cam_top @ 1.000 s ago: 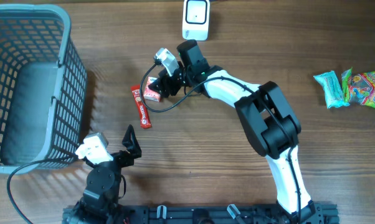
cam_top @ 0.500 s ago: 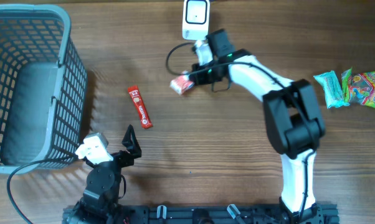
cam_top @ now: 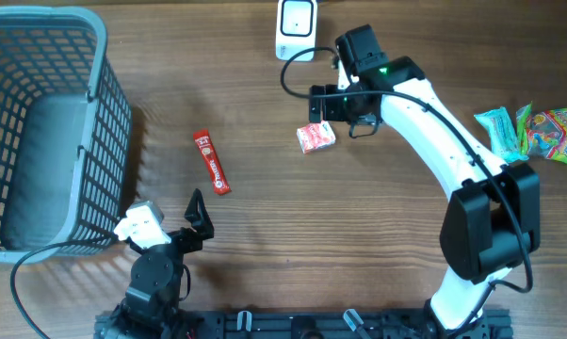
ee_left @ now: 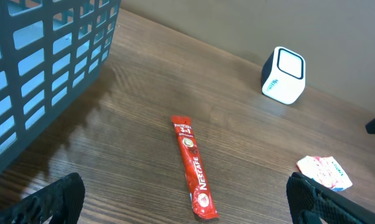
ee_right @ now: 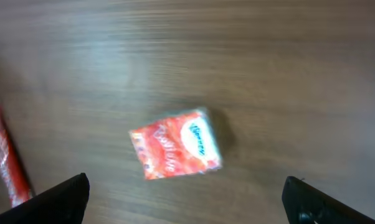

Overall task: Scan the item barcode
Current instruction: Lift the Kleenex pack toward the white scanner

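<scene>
A small red-and-white packet (cam_top: 315,137) lies loose on the wooden table, in front of the white scanner (cam_top: 296,28). My right gripper (cam_top: 329,105) hovers just beyond it, between packet and scanner, open with nothing between its fingers. In the right wrist view the packet (ee_right: 175,144) sits ahead of the wide-apart fingertips (ee_right: 68,198), slightly blurred. A red Nescafe stick (cam_top: 211,161) lies left of centre. My left gripper (cam_top: 199,218) rests open near the front edge, pointing at the stick (ee_left: 192,167). The scanner (ee_left: 283,74) and packet (ee_left: 324,172) also show in the left wrist view.
A grey mesh basket (cam_top: 105,104) fills the left side of the table, its wall (ee_left: 44,68) close to the left gripper. Colourful candy bags (cam_top: 533,132) lie at the far right edge.
The right gripper carried the packet from beside the red stick rightward to in front of the scanner, then opened; the packet now lies free. The left arm has not moved.
</scene>
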Tool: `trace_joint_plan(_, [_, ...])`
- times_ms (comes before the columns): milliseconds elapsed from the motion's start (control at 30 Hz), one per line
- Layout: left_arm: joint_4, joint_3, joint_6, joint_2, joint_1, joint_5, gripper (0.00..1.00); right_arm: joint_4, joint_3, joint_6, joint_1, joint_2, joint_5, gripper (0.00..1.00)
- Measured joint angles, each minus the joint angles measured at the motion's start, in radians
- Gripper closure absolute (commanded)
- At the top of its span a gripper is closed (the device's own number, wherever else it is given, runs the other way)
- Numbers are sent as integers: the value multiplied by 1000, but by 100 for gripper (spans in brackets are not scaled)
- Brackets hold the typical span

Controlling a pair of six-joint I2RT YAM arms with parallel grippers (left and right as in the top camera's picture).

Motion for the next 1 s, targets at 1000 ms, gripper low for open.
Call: trace_joint_plan(1000, [0,0,0,0,0,0,0,141,-17,-284,-18,224,-148,12])
